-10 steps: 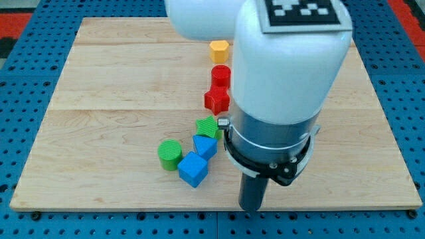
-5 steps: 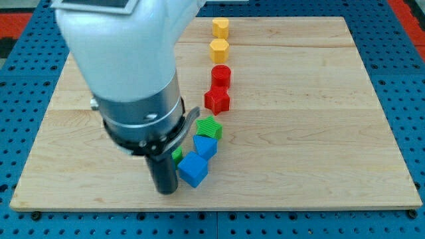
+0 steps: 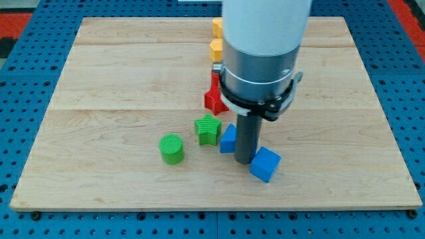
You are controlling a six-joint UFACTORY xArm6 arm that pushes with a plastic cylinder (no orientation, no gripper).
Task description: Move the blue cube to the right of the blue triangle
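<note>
Blue cube (image 3: 265, 164) now right of my tip (image 3: 244, 160), blue triangle (image 3: 229, 139) half-hidden behind rod, no gripper.

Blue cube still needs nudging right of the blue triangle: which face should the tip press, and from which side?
Press the blue cube's left-facing side, coming from the view's left. My tip already sits there, between it and the blue triangle. The cube lies rotated, corner toward the view's bottom, so push centrally or it will likely spin off.

The arm hangs upright over the board's middle, my tip (image 3: 244, 161) seemingly touching down
</note>
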